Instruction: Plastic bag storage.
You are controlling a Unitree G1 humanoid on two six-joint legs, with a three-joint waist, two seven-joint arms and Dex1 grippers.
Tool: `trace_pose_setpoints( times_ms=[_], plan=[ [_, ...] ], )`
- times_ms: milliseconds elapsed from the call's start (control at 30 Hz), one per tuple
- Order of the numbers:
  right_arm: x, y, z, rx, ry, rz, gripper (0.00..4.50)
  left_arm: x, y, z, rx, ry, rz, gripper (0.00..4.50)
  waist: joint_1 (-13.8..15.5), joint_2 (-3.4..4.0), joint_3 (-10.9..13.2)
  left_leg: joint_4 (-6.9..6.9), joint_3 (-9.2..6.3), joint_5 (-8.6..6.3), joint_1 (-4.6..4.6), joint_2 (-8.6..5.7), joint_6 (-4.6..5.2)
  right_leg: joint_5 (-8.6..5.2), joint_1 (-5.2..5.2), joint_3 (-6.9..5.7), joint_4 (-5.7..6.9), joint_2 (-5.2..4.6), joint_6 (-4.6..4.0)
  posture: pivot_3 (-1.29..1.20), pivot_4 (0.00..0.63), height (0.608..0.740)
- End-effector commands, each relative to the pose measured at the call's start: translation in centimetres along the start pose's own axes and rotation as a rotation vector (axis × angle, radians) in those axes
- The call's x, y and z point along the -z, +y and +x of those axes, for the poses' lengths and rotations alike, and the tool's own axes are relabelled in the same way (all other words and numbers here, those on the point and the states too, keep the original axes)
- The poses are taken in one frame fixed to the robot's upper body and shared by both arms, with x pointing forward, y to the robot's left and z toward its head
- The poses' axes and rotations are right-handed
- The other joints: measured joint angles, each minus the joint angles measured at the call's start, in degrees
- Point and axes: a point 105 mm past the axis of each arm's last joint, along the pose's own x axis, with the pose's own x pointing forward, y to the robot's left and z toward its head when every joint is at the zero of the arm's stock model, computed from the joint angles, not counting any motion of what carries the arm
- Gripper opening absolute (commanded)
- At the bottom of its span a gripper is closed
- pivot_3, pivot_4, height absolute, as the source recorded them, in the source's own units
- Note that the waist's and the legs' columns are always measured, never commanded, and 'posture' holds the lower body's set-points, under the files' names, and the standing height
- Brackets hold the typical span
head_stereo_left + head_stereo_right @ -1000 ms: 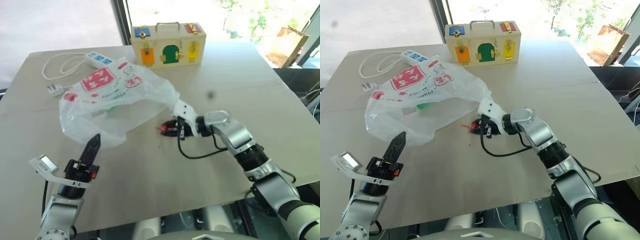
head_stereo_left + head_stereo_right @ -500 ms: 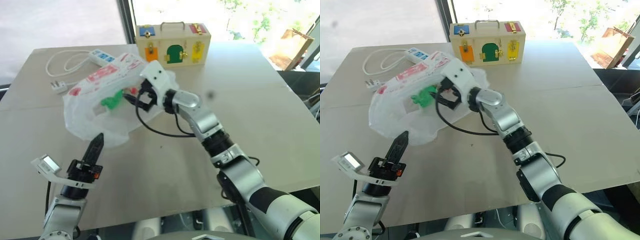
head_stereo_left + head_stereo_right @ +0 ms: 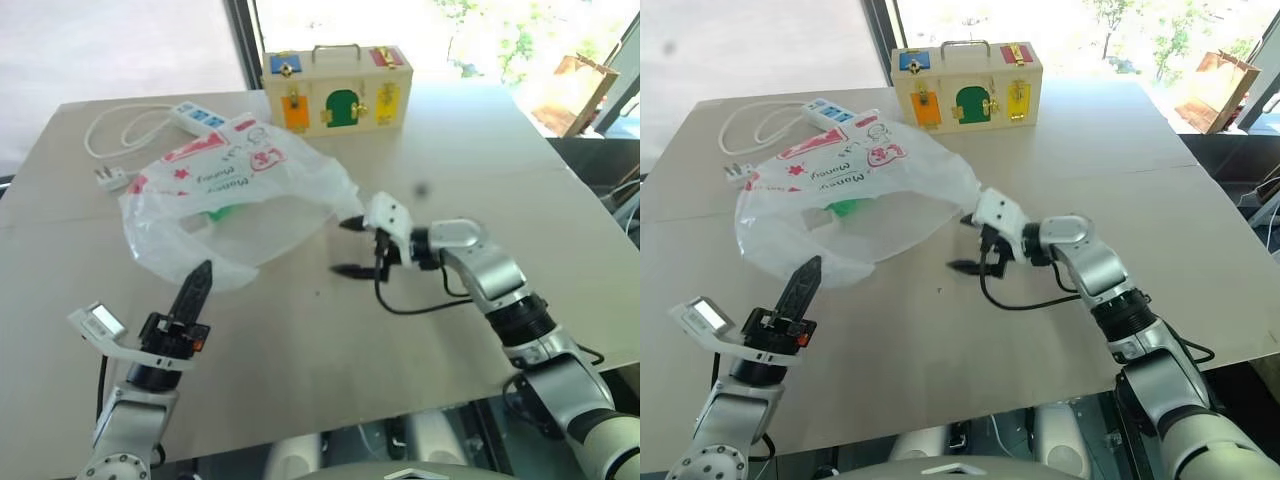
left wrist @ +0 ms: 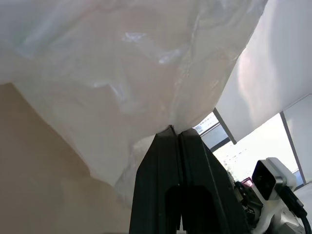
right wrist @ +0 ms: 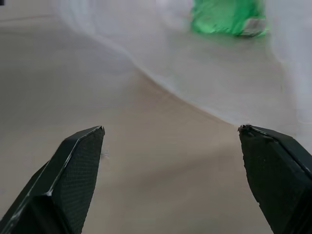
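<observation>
Plastic bag (image 3: 235,205): a translucent white carrier bag with red printing, lying crumpled and puffed up on the left half of the counter (image 3: 420,330), between the near-left edge and the far edge. A green item (image 3: 844,209) shows through the film inside it.

Left gripper (image 3: 199,275): at the near-left part of the counter, pointing toward the bag. Its two black fingers (image 4: 178,170) are pressed together, their tips at the bag's near rim; in the left wrist view the film bunches just at the tips, though whether any of it is pinched cannot be told.

Right gripper (image 3: 351,247): over the middle of the counter, pointing toward the bag's right-hand end. Its fingers (image 5: 73,165) stand wide apart with nothing between them; one tip is just beside the bag's edge, the other lower, over bare counter.

Other objects: a wooden latch box (image 3: 336,88) with coloured doors and a metal handle stands at the far edge, behind the bag. A white power strip (image 3: 197,117) with its coiled cord and plug (image 3: 110,179) lies near the far-left corner, just beside the bag.
</observation>
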Motion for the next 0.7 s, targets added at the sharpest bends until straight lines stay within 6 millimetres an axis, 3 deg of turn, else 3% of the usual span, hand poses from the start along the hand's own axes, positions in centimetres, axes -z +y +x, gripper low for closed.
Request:
trace_pose_setpoints(
  times_ms=[33,167,333,500,600,700],
  plan=[
    [-2.3,-4.3,-1.4,0.212,-0.069,-0.086,4.46,-0.1,-0.4,-0.1,0.014,0.014,0.017,0.00,0.07,-0.01,0.00,0.00,0.00,0.02,0.00,0.00,-0.02,0.00,0.00,0.00,0.01,0.00,0.00,0.00,0.150,0.740],
    [-1.5,-4.4,0.2,0.224,-0.037,-0.095,4.46,-0.1,-0.4,0.1,0.020,0.017,0.016,0.00,0.15,-0.03,-0.02,0.00,0.02,0.02,0.00,0.01,-0.04,0.00,0.00,0.02,0.00,0.01,-0.01,0.00,0.150,0.740],
    [-0.2,-3.1,2.7,0.206,-0.020,-0.053,4.46,0.0,-0.5,0.4,0.030,0.022,0.018,0.00,0.18,-0.01,-0.01,-0.01,0.05,0.06,-0.03,0.04,-0.11,0.01,-0.02,0.04,0.02,0.03,0.00,0.00,0.150,0.740],
    [1.2,-6.0,2.7,0.402,0.040,0.022,4.46,-0.1,-0.6,0.5,0.030,0.018,0.025,0.00,0.41,-0.02,-0.01,-0.01,0.05,0.13,-0.03,0.02,-0.22,0.00,-0.01,0.04,0.00,-0.04,-0.01,0.00,0.150,0.740],
    [0.6,-6.6,2.0,0.416,-0.007,0.084,3.61,-0.2,-0.6,0.4,0.027,0.015,0.027,0.00,0.35,-0.01,-0.01,-0.01,0.04,0.13,-0.04,0.02,-0.22,0.00,-0.01,0.03,0.00,-0.04,-0.01,0.00,0.150,0.740],
    [0.5,-6.7,0.7,0.379,-0.025,0.156,2.25,-0.2,-0.4,0.5,0.024,0.014,0.031,0.00,0.31,0.00,0.00,-0.01,0.03,0.11,-0.04,0.04,-0.19,0.00,-0.01,0.03,0.01,-0.02,-0.01,0.00,0.150,0.740]
  ],
)
